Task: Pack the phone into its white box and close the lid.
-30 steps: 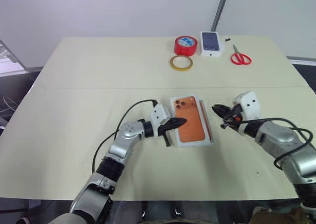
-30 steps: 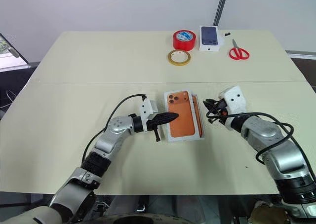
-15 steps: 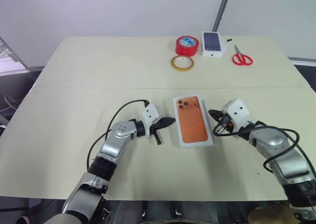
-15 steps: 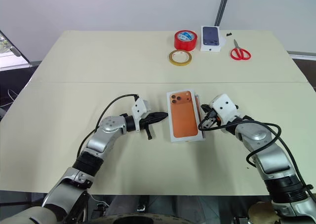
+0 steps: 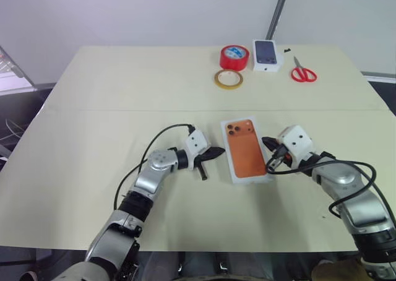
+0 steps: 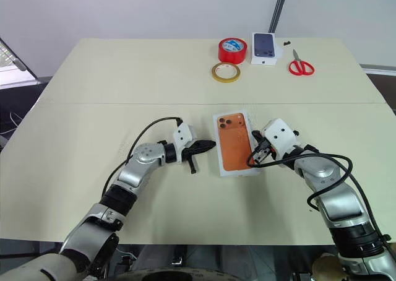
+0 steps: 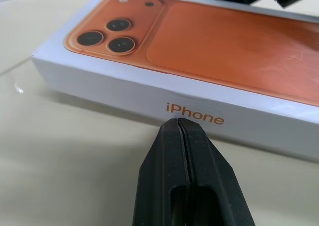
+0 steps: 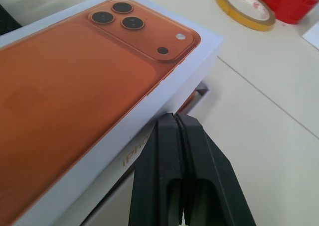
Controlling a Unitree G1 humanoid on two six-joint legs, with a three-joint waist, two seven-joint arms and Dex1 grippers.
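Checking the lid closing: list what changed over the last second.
The lid now covers more of the white box; its brown strip is gone. The left gripper drew back off the lid; the right gripper closed in on its edge. Both shut. Tapes, scissors unmoved.

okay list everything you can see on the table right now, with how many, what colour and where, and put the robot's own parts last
lid: one, white with an orange phone printed on top, middle of the table, sitting over the white box
white box: one, white, its edge peeking out under the lid's right side
red tape roll: one, far side
yellow tape ring: one, just in front of the red roll
small white box: one, printed with a dark phone, right of the red roll
scissors: one, red handles, far right
table: one, beige
left tool: black, shut, at the lid's left side
right tool: black, shut, at the lid's right side
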